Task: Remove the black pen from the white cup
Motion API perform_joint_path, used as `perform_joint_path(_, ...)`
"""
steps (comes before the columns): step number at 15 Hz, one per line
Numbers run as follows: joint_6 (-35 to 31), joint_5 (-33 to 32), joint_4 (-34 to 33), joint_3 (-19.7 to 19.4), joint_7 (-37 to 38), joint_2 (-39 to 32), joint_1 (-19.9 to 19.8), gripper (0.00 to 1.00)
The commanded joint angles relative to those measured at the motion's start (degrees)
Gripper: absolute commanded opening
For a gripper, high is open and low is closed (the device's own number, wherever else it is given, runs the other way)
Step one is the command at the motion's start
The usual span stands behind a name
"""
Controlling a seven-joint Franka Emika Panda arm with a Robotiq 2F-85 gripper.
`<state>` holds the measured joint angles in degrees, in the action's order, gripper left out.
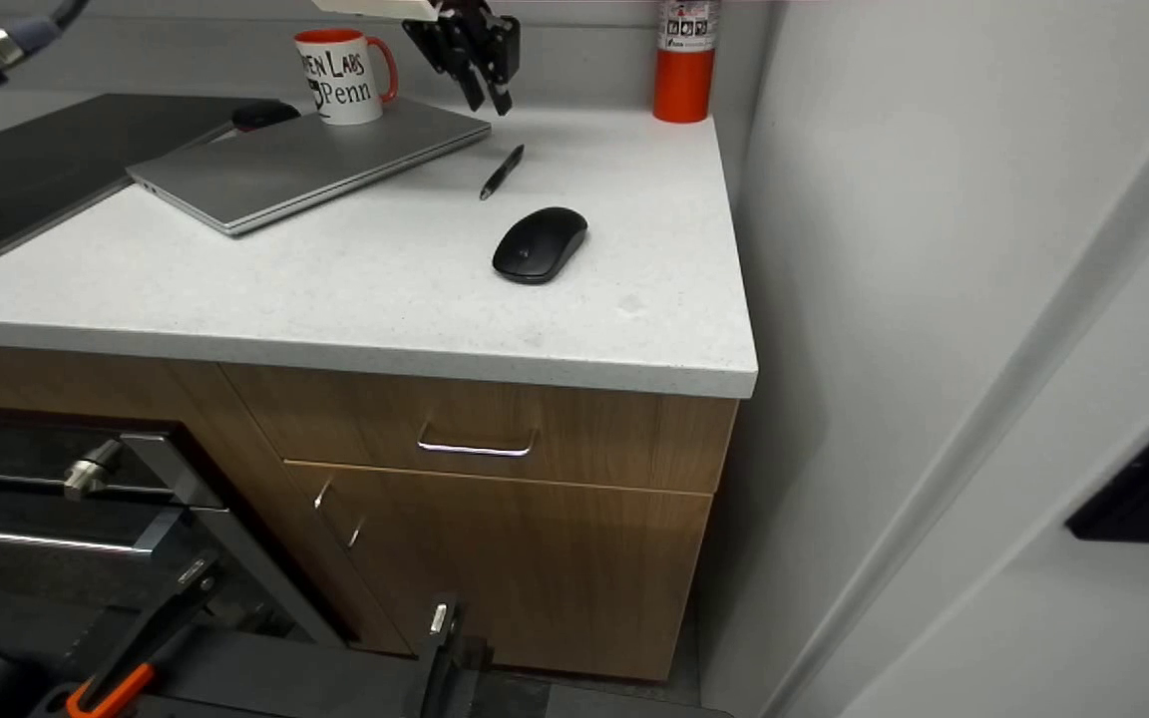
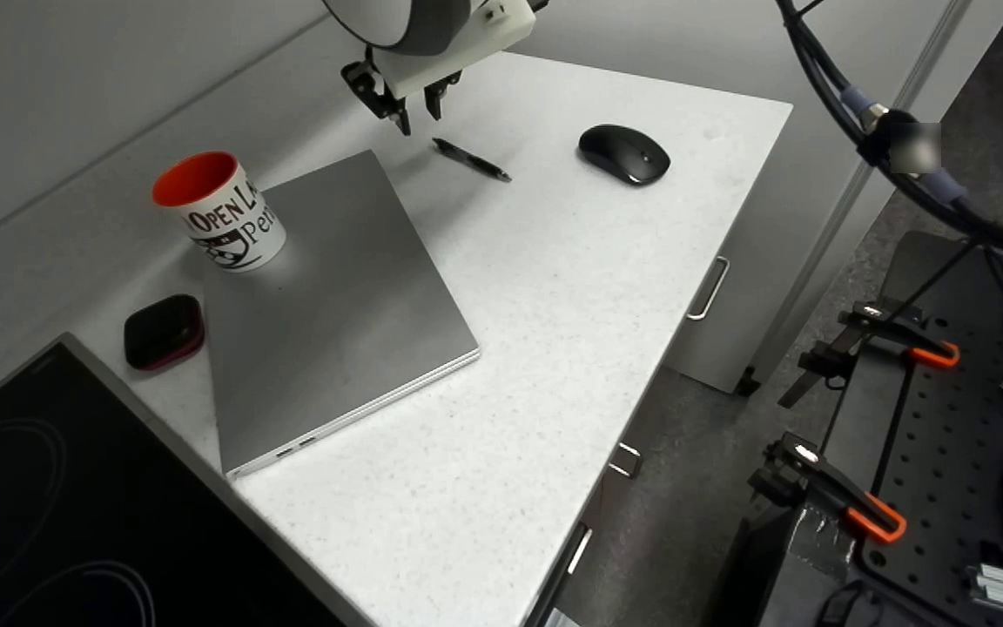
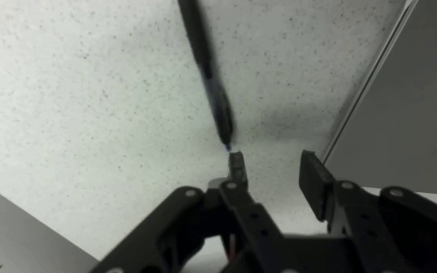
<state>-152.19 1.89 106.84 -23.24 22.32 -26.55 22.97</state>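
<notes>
The black pen [image 1: 502,173] [image 2: 472,160] lies flat on the white counter, outside the cup, beside the closed laptop. The white cup [image 1: 343,88] [image 2: 238,228], with a red inside and printed lettering, stands upright on the laptop; its inside is partly hidden. My gripper [image 1: 490,104] [image 2: 420,123] is above the counter near the pen's wall-side end, to one side of the cup. In the wrist view the gripper [image 3: 273,155] is open with nothing between its fingers. There the pen [image 3: 208,72] runs from the top edge to just ahead of the left fingertip.
A grey laptop [image 1: 305,165] [image 2: 336,305] lies under the cup. A black mouse [image 1: 541,244] [image 2: 625,154] sits past the pen. A red and white cylinder [image 1: 684,85] stands by the back wall. A dark case [image 2: 164,333] and a black cooktop [image 2: 31,488] lie beside the laptop.
</notes>
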Motion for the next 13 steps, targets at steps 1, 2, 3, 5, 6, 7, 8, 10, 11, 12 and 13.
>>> perform_joint_path(1, 3.30, -2.35, -1.98, 5.93, 4.23, 0.81, -5.76, 0.67)
perform_joint_path(2, 3.25, -1.85, -2.24, 7.04, 4.57, 0.79, -6.86, 0.77)
perform_joint_path(3, 3.09, -1.52, -2.38, 8.00, 4.57, 0.78, -7.97, 0.85)
perform_joint_path(5, 2.81, -1.01, -2.50, 9.50, 4.83, 0.82, -9.80, 1.00)
perform_joint_path(6, 2.63, -0.81, -2.54, 10.11, 4.87, 0.83, -10.57, 1.00)
perform_joint_path(7, 2.42, -0.47, -2.46, 10.81, 4.70, 0.88, -11.38, 1.00)
perform_joint_path(8, 2.38, 0.36, -2.49, 11.97, 3.95, 0.93, -12.39, 1.00)
perform_joint_path(10, 0.87, -1.62, -1.81, 11.92, 3.90, 0.44, -12.50, 1.00)
perform_joint_path(11, 0.87, -1.57, -1.74, 12.08, 3.87, 0.40, -12.69, 1.00)
perform_joint_path(12, 0.87, -1.55, -1.71, 12.14, 3.86, 0.37, -12.72, 1.00)
perform_joint_path(13, 0.87, -1.54, -1.71, 12.21, 3.85, 0.36, -12.71, 1.00)
